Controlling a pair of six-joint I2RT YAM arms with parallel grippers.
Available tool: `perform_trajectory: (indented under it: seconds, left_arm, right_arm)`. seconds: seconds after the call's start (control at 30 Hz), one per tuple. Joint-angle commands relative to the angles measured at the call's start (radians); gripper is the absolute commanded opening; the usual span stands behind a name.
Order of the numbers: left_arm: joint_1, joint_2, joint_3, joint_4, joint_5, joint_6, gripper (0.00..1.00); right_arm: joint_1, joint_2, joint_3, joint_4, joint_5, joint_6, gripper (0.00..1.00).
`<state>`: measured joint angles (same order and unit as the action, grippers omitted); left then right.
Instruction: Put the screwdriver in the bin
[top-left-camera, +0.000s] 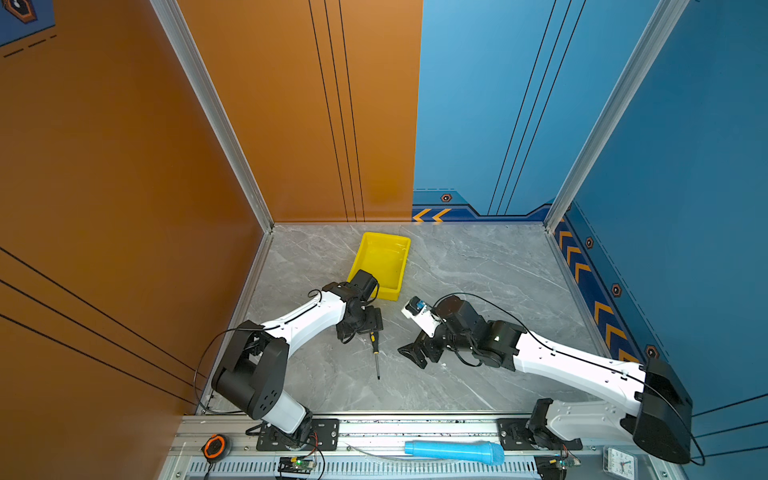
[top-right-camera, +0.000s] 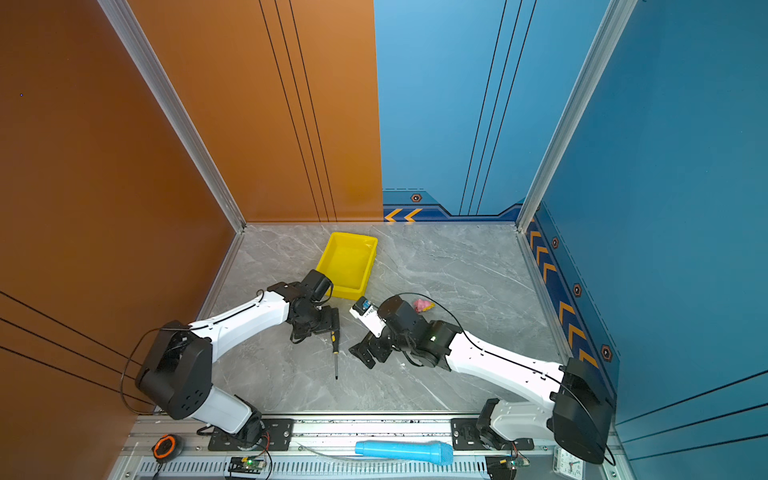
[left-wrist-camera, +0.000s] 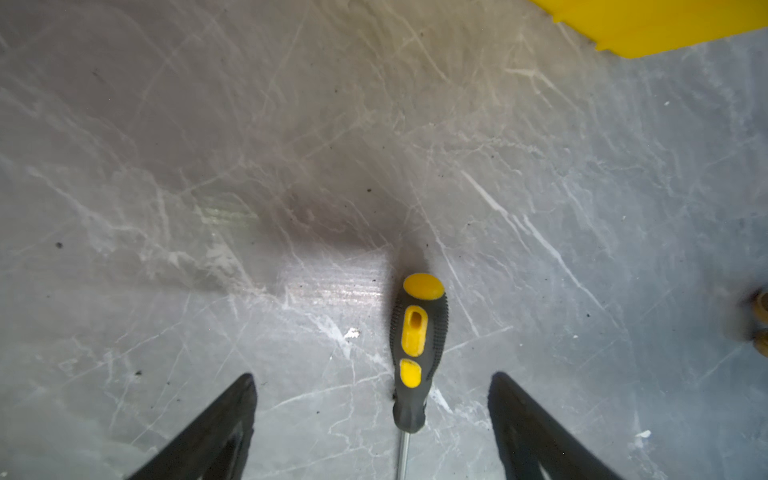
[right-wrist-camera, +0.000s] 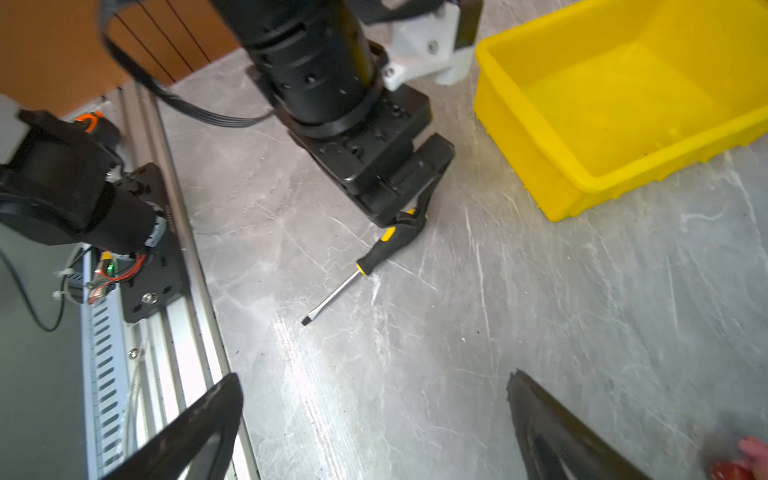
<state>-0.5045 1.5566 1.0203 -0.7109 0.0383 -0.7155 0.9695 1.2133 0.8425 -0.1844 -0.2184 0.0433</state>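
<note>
Two hands, both open: left hand (left-wrist-camera: 372, 376) straddles the screwdriver (left-wrist-camera: 417, 353) handle, fingers clear of it; right hand (right-wrist-camera: 374, 374) holds nothing. Screwdriver lies flat on the worktop (top-left-camera: 478, 270), near the bin (top-left-camera: 388, 294), outside it.

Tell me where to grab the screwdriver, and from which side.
Grip the screwdriver by its thick handle, from above: it lies flat on the table, and the open left hand straddles the handle crosswise. The thin shaft offers less to pinch.
</note>
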Motion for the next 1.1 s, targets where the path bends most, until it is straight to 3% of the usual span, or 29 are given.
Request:
perform_trajectory:
  seconds: [0.0,0.43,0.67,1.07]
  left_arm:
    - [-0.014,0.033,0.052,-0.018,-0.005,-0.031,0.8]
    - [-0.072,0.065,0.028,-0.035,-0.049,-0.059,0.74]
    - [-0.103,0.102,0.029,-0.035,-0.084,-0.068,0.65]
    - [-0.144,0.194,0.05,-0.034,-0.132,-0.086,0.54]
  right_arm:
    - [0.002,-0.032,-0.025,0.082,-0.052,-0.063,1.0]
    - [-0.014,-0.061,-0.071,0.111,0.052,-0.008,1.0]
    - [-0.038,-0.082,-0.077,0.1,0.075,0.013,1.0]
    - [-0.063,-0.217,-0.105,0.024,0.145,-0.003,1.0]
